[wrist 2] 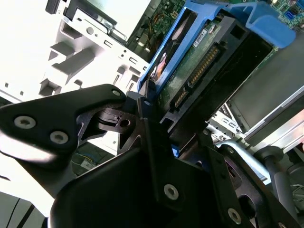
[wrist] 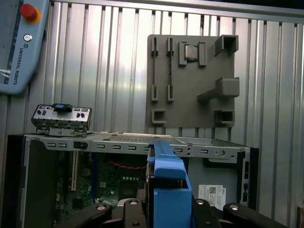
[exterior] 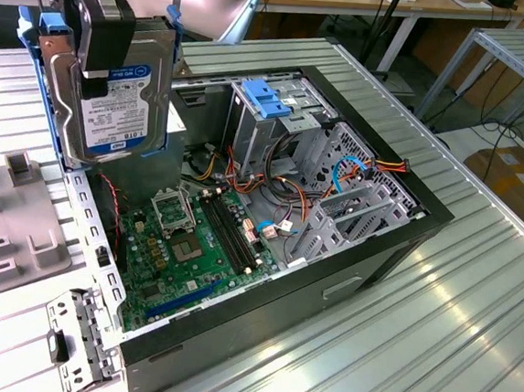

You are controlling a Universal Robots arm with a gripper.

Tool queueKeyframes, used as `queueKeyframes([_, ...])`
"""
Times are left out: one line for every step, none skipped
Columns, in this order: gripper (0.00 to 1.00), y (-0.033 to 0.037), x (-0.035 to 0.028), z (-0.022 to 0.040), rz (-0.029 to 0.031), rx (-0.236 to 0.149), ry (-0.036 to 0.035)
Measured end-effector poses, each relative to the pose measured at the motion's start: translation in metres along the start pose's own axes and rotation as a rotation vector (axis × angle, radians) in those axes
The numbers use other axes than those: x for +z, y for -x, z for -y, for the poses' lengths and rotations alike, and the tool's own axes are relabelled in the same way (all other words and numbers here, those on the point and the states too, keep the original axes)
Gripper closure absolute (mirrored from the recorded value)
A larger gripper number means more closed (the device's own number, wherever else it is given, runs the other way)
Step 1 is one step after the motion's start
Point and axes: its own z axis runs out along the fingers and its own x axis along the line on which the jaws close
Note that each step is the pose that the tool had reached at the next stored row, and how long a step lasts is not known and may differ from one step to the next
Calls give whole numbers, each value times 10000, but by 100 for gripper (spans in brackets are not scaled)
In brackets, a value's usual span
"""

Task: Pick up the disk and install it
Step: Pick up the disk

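The disk (exterior: 123,101) hangs upright in the air at the exterior view's upper left, above the far-left corner of the open computer case (exterior: 366,260). It is silver-grey with a white and blue label and bright blue caddy rails. My gripper (exterior: 93,76) is shut on it from above, one black finger lying over its labelled face. In the second wrist view the disk (wrist 2: 199,71) shows its connector edge and green board, clamped in my gripper (wrist 2: 159,118). In the first wrist view the blue caddy (wrist: 168,190) sits between my black fingers (wrist: 128,209).
Inside the case lie the motherboard (exterior: 184,244), cables and a metal drive cage with a pale-blue clip (exterior: 270,100) on top. A grey fixture plate (wrist: 192,80) rests on the ribbed table beside the case. A small metal bracket (exterior: 74,345) sits at the case's near corner. A teach pendant (wrist: 19,42) lies further off.
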Motion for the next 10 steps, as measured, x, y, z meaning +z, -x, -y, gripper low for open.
queueKeyframes([63, 0, 0, 6, 0, 0, 0])
queueKeyframes([63, -1, -1, 20, 0, 0, 0])
queueKeyframes([63, -2, -1, 31, 0, 1, 0])
queueKeyframes([63, -2, -2, 38, 0, 1, 0])
queueKeyframes([63, -2, -2, 46, 0, 1, 0])
queueKeyframes([63, -3, -2, 59, 0, 0, 0])
queueKeyframes([63, -4, -3, 72, 0, 0, 1])
queueKeyframes([63, -4, -3, 82, 0, 0, 0])
queueKeyframes([63, -5, -4, 89, 0, 0, 0])
queueKeyframes([63, -5, -4, 100, 0, 0, 0])
